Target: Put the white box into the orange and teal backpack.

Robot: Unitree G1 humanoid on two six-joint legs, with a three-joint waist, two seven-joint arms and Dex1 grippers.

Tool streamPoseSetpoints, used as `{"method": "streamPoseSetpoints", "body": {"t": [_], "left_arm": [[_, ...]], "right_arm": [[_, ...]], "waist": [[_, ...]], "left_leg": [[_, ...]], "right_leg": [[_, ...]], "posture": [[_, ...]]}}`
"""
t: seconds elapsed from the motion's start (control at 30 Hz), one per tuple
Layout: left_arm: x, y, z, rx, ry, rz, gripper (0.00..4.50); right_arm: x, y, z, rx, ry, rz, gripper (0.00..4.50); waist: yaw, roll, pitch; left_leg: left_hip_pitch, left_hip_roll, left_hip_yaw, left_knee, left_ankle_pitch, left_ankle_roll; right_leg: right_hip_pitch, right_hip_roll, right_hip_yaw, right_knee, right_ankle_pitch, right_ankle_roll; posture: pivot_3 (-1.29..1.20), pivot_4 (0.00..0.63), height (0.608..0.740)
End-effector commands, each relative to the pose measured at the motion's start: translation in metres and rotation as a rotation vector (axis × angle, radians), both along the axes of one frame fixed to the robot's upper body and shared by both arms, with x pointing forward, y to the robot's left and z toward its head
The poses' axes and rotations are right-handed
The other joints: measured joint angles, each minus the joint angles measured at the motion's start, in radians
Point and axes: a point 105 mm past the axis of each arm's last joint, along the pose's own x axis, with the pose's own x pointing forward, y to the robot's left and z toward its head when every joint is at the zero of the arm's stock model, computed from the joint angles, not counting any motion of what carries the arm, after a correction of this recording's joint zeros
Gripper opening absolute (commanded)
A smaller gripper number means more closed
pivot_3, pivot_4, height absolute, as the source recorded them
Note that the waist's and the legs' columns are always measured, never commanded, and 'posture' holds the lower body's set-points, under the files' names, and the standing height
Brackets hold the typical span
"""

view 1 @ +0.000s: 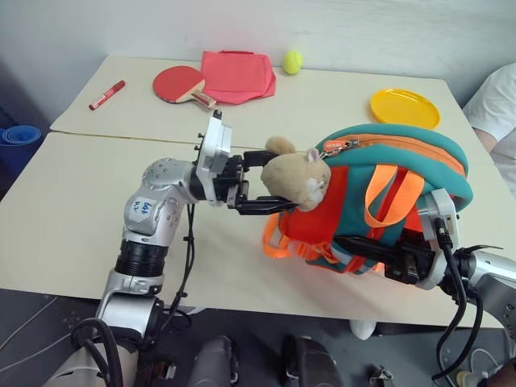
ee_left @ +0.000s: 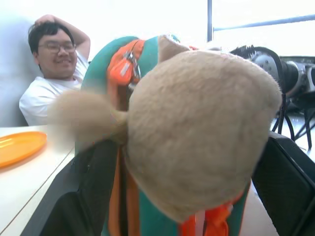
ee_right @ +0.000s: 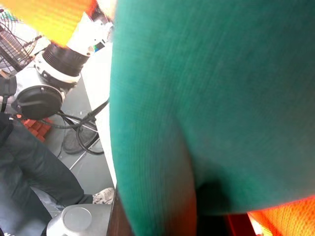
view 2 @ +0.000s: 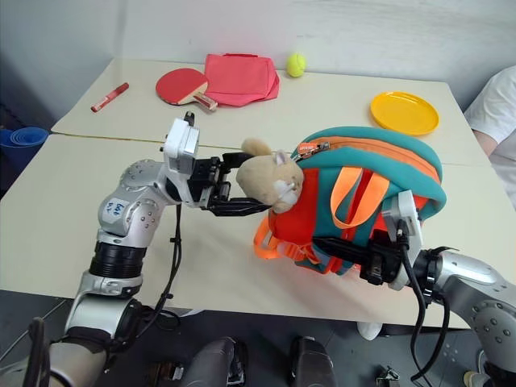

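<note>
The backpack (view 1: 387, 193) stands upright near the front edge of the table (view 1: 72, 218), held off to the right of the table's middle. Its teal shell curves over the top, the orange zipper line runs along that curve, and orange straps (view 1: 391, 193) hang down its front. A tan plush toy (view 1: 294, 177) hangs at the backpack's left side, by the zipper pull (view 1: 334, 147).

The left gripper (view 1: 270, 181) reaches in level from the left, its fingers spread wide, one above and one below the plush toy's back. In the left wrist view the toy sits between the two black fingers (ee_left: 78, 196), which stand apart on either side of it; whether they touch it cannot be told.

The right gripper (view 1: 367, 254) comes in from the backpack's right, low along its front, with its fingers closed narrowly on the backpack's lower fabric and straps. The right wrist view shows teal fabric pressed close before the camera.

The white box cannot be made out anywhere; it may be inside the backpack, but that cannot be told.

Behind the backpack lies a yellow plate (view 1: 405, 107). Farther left at the table's back lie a folded red cloth (view 1: 238, 76), a red paddle (view 1: 181, 85) touching it, a yellow-green ball (view 1: 292, 61) just beside the cloth, and a red marker (view 1: 107, 94). A person in a white shirt (view 1: 496, 105) sits to the backpack's far right.
</note>
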Motion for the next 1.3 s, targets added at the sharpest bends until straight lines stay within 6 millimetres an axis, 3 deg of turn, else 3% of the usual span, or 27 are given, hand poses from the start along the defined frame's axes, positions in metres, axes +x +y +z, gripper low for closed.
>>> {"method": "streamPoseSetpoints", "body": {"t": [0.03,0.17,0.2,0.33,0.53,0.63,0.73,0.9,1.0,1.03,1.23,1.3], "left_arm": [[-0.009,0.008,0.017,-0.034,-0.003,-0.039,3.41],[0.004,0.026,0.008,0.029,0.007,0.039,2.34],[0.008,0.03,0.009,0.028,0.005,0.065,2.25],[0.028,0.055,0.008,0.048,0.011,0.196,2.22],[0.042,0.084,-0.029,0.211,0.108,0.28,2.22],[0.046,0.081,-0.07,0.285,0.186,0.266,2.22],[0.041,0.068,-0.11,0.383,0.154,0.236,2.22],[0.046,0.056,-0.124,0.339,0.125,0.283,2.22],[0.045,0.06,-0.123,0.318,0.137,0.298,2.22],[0.042,0.067,-0.119,0.316,0.154,0.298,2.56],[0.021,0.107,-0.109,0.422,0.135,0.315,4.48],[0.009,0.124,-0.103,0.367,0.164,0.368,4.5]], "right_arm": [[-0.003,0.003,0.0,0.01,-0.01,0.013,0.0],[-0.003,0.004,-0.001,0.018,-0.011,-0.005,0.0],[-0.003,0.003,-0.002,0.02,-0.011,-0.01,0.0],[-0.006,0.001,-0.006,0.024,-0.007,-0.033,0.0],[-0.004,-0.006,-0.008,0.048,-0.042,-0.105,0.0],[0.004,-0.017,-0.004,0.098,-0.095,-0.218,0.0],[0.006,-0.02,-0.005,0.12,-0.11,-0.265,0.0],[0.006,-0.014,-0.02,0.097,-0.104,-0.259,0.0],[0.008,-0.012,-0.027,0.084,-0.1,-0.243,0.0],[0.01,-0.014,-0.028,0.061,-0.116,-0.251,0.0],[0.007,-0.025,-0.027,-0.113,-0.271,-0.224,2.03],[0.001,-0.043,-0.028,-0.235,-0.372,-0.258,2.74]], "waist": [[-0.003,0.0,0.0],[-0.001,0.0,0.0],[-0.001,0.0,0.0],[0.0,0.0,0.0],[-0.002,0.0,0.0],[0.0,0.001,0.0],[0.0,0.001,0.0],[0.001,0.001,0.0],[-0.004,0.001,0.0],[-0.005,0.001,0.0],[-0.021,0.001,0.0],[-0.018,0.001,0.0]], "left_leg": [[0.0,0.0,0.0,0.0,0.0,0.0],[0.0,0.0,0.0,0.0,0.0,0.0],[0.0,0.0,0.0,0.0,0.0,0.0],[0.0,-0.001,-0.001,0.0,0.0,0.0],[0.0,-0.001,-0.001,0.0,0.0,0.0],[0.0,-0.001,-0.001,0.0,0.0,0.0],[0.0,-0.002,-0.001,0.0,0.0,0.0],[-0.002,-0.003,-0.002,0.001,0.0,0.001],[-0.002,-0.002,-0.002,0.001,0.0,0.001],[-0.002,-0.002,-0.002,0.001,0.0,0.001],[-0.002,-0.001,-0.002,0.0,-0.001,0.001],[-0.002,-0.001,-0.002,0.0,-0.001,0.001]], "right_leg": [[0.0,0.0,0.0,0.001,0.0,0.0],[0.0,0.001,-0.001,0.002,0.0,0.0],[0.0,0.001,-0.001,0.001,0.0,0.0],[0.0,0.0,-0.001,0.0,0.0,0.0],[0.0,0.001,-0.002,0.001,0.0,0.0],[0.0,0.002,-0.003,0.002,0.0,0.0],[0.0,0.001,-0.004,0.002,0.0,0.0],[0.0,-0.001,-0.003,0.001,0.0,0.0],[0.0,-0.002,-0.003,0.001,0.0,0.0],[0.0,-0.002,-0.003,0.002,0.0,0.0],[-0.001,-0.001,-0.003,0.002,0.0,0.0],[-0.001,-0.002,-0.003,0.002,0.0,0.0]], "posture": [[0.0,0.15,0.74],[0.0,0.15,0.74],[0.0,0.15,0.74],[0.0,0.15,0.74],[0.0,0.15,0.74],[0.0,0.15,0.74],[0.0,0.15,0.74],[0.0,0.15,0.74],[0.0,0.15,0.74],[0.0,0.15,0.74],[0.0,0.15,0.74],[0.0,0.15,0.74]]}}
